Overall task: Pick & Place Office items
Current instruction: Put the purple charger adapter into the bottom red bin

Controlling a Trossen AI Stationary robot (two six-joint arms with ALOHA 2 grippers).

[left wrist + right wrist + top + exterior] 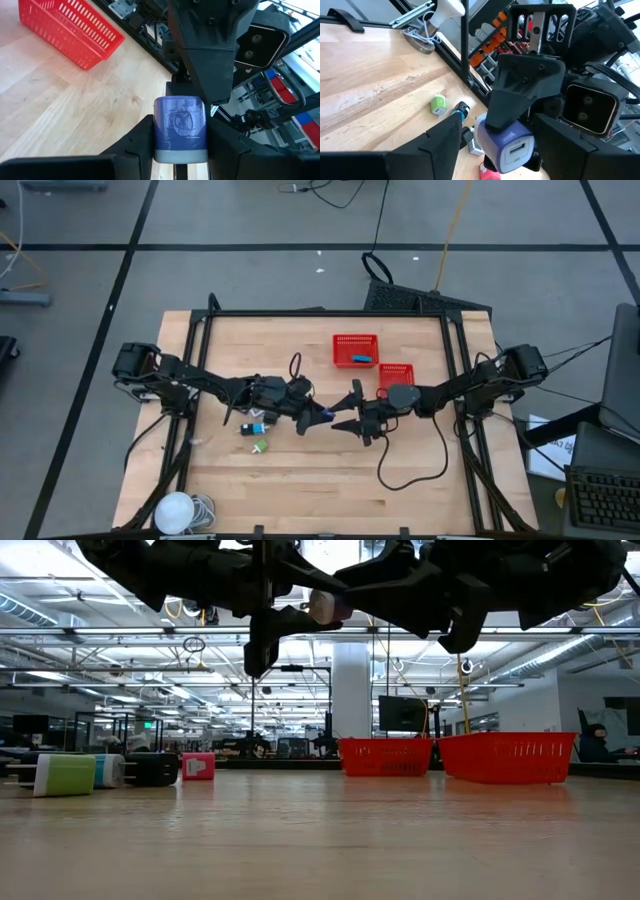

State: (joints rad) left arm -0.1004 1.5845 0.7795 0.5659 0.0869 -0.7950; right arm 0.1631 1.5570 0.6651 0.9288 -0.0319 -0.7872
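My two grippers meet above the middle of the table. My left gripper (322, 417) is shut on a small blue block with a socket in one end (180, 129), held well above the table in the low view (326, 606). My right gripper (347, 412) faces it, open, its fingers (442, 142) standing on either side of the block (509, 142) with a gap showing. More small pieces lie on the table under my left arm: green (262, 446), blue (257, 427), black (150, 768) and pink (198, 766). My left gripper pinches the blue block's two opposite sides (159, 131) between its two fingers. The fingers come level from the table's left. The block is lifted clear of the table, its socket end (516, 150) toward my right gripper.
Two red mesh baskets stand on the table's far right (355, 343) (396, 375); the farther one holds a blue piece (363, 360). A white round lamp (175, 510) sits at the near left corner. A black cable (410, 470) loops on the table below my right arm.
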